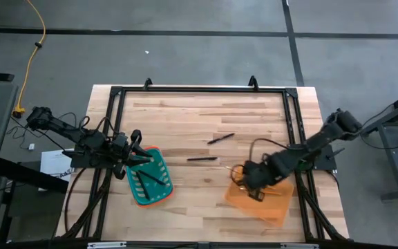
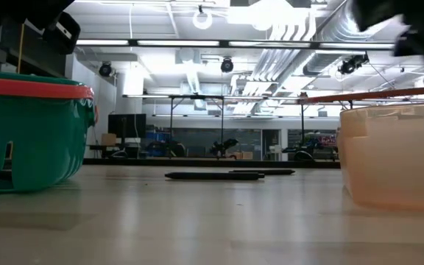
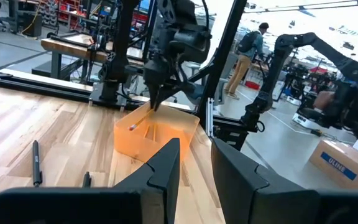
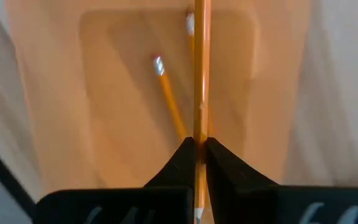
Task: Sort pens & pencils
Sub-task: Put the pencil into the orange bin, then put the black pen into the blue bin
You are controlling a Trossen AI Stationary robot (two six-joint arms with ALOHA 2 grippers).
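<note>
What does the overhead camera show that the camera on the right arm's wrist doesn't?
Only the overhead view shows the whole table, two dark pens lying loose on it, the teal bin with two pens inside, and the left end effector at that bin. Only the right wrist view shows the right end effector pinching a pencil, with two more pencils lying beneath on the bin floor. Both show the orange bin.
</note>
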